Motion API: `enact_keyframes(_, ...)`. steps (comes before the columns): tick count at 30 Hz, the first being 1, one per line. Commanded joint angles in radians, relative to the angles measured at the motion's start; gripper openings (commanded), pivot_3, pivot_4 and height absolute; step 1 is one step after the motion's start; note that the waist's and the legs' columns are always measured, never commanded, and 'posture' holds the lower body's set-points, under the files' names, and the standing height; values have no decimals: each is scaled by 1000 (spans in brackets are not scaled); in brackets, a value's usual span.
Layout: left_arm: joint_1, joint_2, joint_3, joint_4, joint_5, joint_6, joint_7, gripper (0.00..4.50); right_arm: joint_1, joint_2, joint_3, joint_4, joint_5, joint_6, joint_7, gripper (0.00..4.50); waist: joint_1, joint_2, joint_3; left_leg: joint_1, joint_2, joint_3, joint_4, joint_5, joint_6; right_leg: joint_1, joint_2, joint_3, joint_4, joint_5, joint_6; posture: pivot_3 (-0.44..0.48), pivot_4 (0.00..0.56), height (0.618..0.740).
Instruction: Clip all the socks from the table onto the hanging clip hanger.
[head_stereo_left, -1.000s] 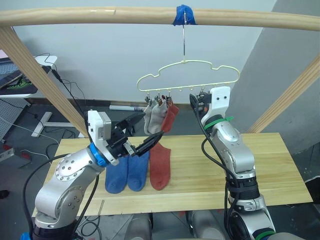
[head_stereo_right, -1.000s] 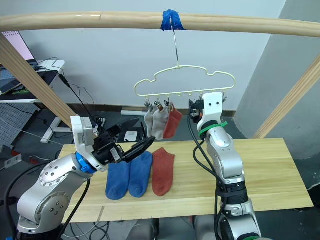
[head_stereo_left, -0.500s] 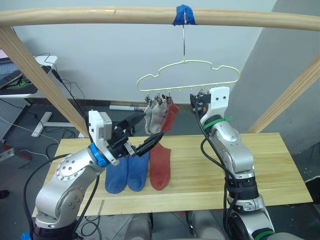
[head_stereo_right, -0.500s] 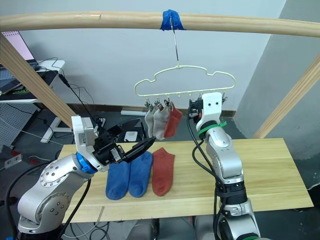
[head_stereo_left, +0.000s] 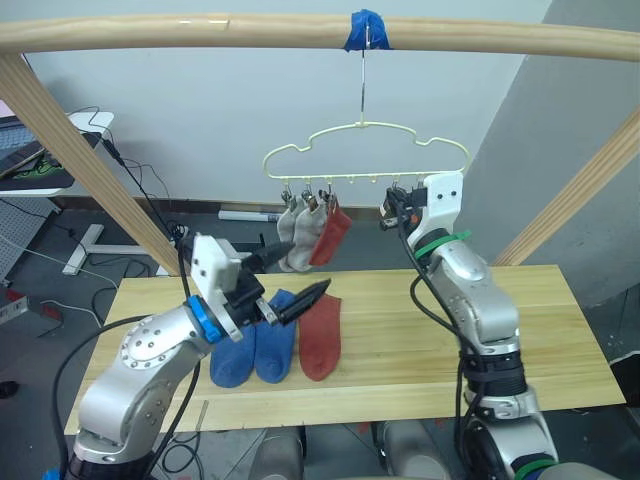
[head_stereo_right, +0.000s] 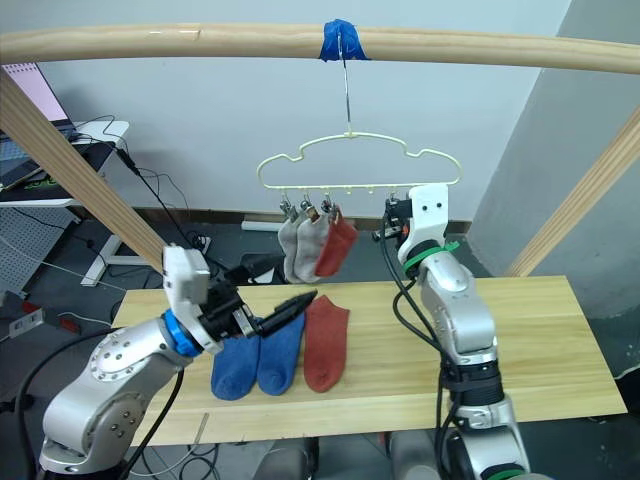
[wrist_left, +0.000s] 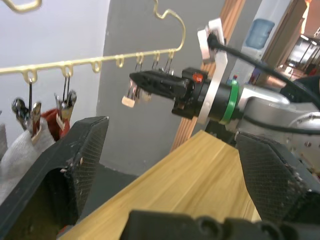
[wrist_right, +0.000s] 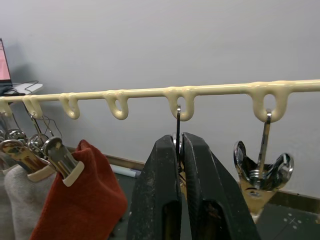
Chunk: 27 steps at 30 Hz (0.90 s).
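The cream clip hanger (head_stereo_left: 365, 150) hangs by its hook from the round rail. Two grey socks (head_stereo_left: 295, 238) and a red sock (head_stereo_left: 330, 232) are clipped at its left end. On the table (head_stereo_left: 560, 330) lie two blue socks (head_stereo_left: 252, 350) side by side, with a red sock (head_stereo_left: 320, 338) next to them. My left gripper (head_stereo_left: 295, 280) is open and empty, held above the blue socks and in front of the hanging socks. My right gripper (wrist_right: 181, 140) is shut on a metal clip (wrist_right: 178, 131) near the hanger's right end; another free clip (wrist_right: 262, 167) hangs beside it.
The round wooden rail (head_stereo_left: 200, 30) crosses overhead, with blue tape (head_stereo_left: 368, 28) at the hook. Slanted wooden posts stand at the left (head_stereo_left: 70, 150) and right (head_stereo_left: 580, 190). A desk and cables (head_stereo_left: 90, 130) lie beyond the table's far left.
The hanger has swung a little to the left. My left gripper has stayed in about the same place.
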Motion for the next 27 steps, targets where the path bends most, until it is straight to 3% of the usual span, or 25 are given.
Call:
enact_keyframes(1,4,-4,-107,125,156,-14,42,4500,-24,-64,-33,-76,97,92,112,16,0,0,0,0,0,0,0,0,0,0,0,0,0,0,0,-80,170,740)
enact_keyframes(6,-59,-37,-238,352,329,-40,73,4500,-21,-109,-36,-104,140,145,153,16,-4,4,-2,-1,4,0,0,0,0,-1,5,0,-1,-1,2,-97,170,740)
enact_keyframes(12,-189,-103,-327,684,522,-239,104,4500,-36,-118,-40,-112,157,176,146,16,-5,4,-2,-2,9,0,0,0,0,-5,11,0,1,2,-3,-135,181,740)
enact_keyframes(22,-253,-122,-377,901,658,-339,64,4500,-40,-126,-42,-126,164,195,126,16,-26,4,-2,-2,9,1,0,0,0,-5,10,1,1,3,-5,-158,190,740)
enact_keyframes(25,-262,-127,-384,920,671,-347,39,3931,-41,-126,-42,-128,169,199,121,0,-27,4,-2,-2,9,1,0,0,0,-5,10,1,1,3,-4,-160,189,740)
enact_keyframes(27,-276,-143,-384,935,679,-368,37,3282,-40,-126,-41,-130,170,199,117,0,-27,4,-2,-2,9,1,0,0,0,-5,10,1,1,2,-3,-162,192,740)
